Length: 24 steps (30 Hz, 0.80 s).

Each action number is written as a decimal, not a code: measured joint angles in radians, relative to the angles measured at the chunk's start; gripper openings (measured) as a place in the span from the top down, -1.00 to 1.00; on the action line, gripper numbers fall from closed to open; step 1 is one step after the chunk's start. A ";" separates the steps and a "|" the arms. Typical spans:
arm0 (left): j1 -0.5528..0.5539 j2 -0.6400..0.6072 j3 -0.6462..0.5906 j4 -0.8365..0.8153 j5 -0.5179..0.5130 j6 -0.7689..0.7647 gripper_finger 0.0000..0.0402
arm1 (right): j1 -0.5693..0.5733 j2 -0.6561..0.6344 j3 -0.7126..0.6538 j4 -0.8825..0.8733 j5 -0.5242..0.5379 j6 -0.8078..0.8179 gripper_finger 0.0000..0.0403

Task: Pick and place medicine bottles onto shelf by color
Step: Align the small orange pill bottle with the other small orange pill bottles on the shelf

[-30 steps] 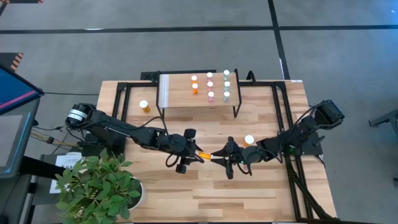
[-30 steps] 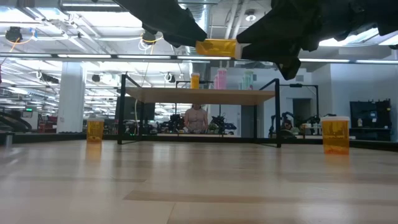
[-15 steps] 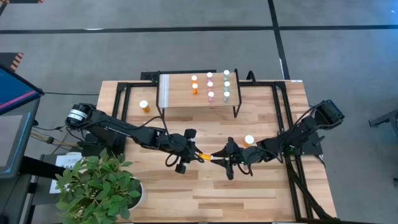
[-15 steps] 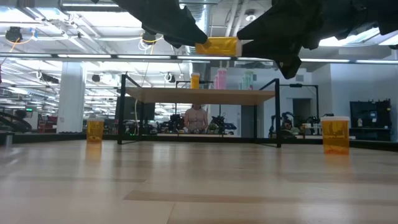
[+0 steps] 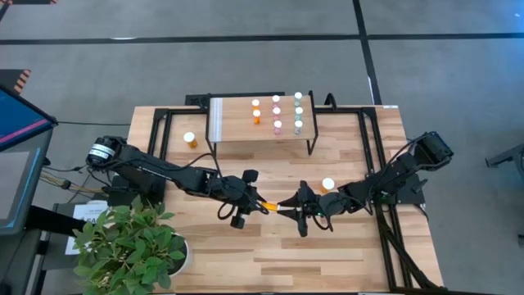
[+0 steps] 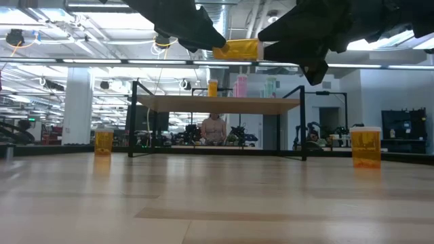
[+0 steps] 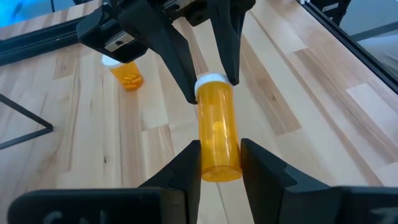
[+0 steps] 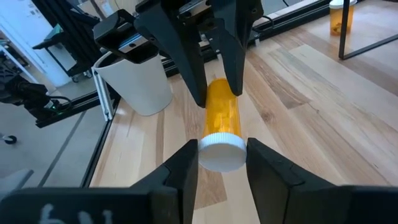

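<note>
Since a second ago I see my left gripper (image 5: 264, 204) has clenched onto the base of the large orange bottle (image 5: 270, 205), held level in the air in front of the shelf (image 5: 260, 126), with my right gripper (image 5: 285, 206) grasping its white-capped end.

Overhead, table-level and two facing wrist cameras share one orange bottle (image 5: 271, 206).

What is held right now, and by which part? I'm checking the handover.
One orange bottle, lying level in mid-air: left gripper fingers clamp its base end, right gripper fingers flank its white cap.
</note>
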 joint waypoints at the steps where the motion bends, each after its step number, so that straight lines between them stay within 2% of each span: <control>1: 0.000 0.000 0.000 0.000 -0.001 0.000 0.59 | 0.000 0.000 0.000 0.002 0.002 0.000 0.28; 24: 0.033 0.000 -0.001 -0.029 0.005 -0.020 0.59 | 0.004 0.000 0.000 0.109 0.017 0.034 0.22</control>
